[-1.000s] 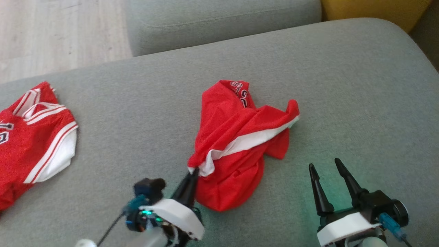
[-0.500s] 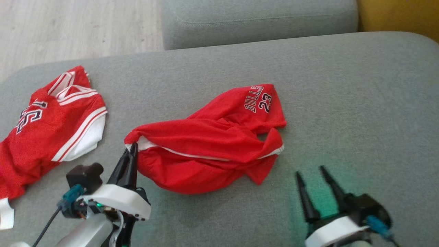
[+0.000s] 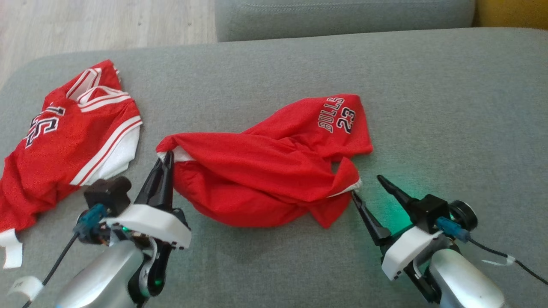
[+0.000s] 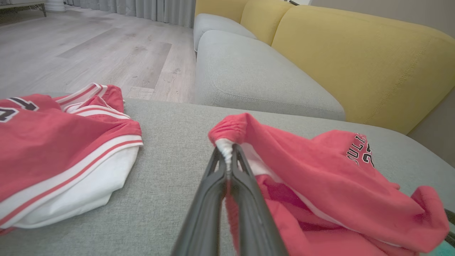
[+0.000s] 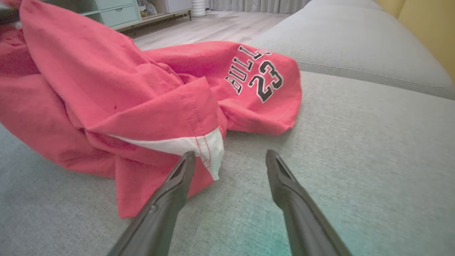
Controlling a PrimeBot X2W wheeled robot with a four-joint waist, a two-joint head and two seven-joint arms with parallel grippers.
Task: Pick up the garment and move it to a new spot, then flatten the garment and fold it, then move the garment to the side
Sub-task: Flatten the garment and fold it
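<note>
The shorts [image 3: 274, 171] lie crumpled in the middle of the grey seat [image 3: 449, 107], with the print "BULLS 23" on their far right part. The left gripper [image 3: 166, 159] is clamped on the white band at their left end, its fingers pressed together. The right gripper [image 3: 366, 185] has its fingers apart and holds nothing. One tip is at the white hem on the right end of the shorts; I cannot tell if it touches.

To the right of the shorts the seat is bare up to its rounded edge, so there is wide room on that side. On the left, a jersey [image 3: 64, 141] lies near the seat's left edge, and a narrow bare strip separates it from the left gripper. Behind the shorts the seat is also bare up to its far edge, where a second cushion [image 3: 342, 17] begins.

The left wrist view shows the band pinched between the fingertips and a yellow backrest [image 4: 355, 60] behind the cushions. The right wrist view shows the stitched hem beside the fingers and a cabinet [image 5: 117, 12] with drawers. The head view shows a green glow [image 3: 391, 209] on the seat at the right gripper.

The seat is a woven grey fabric. The floor [image 3: 107, 21] is pale wood planks.
</note>
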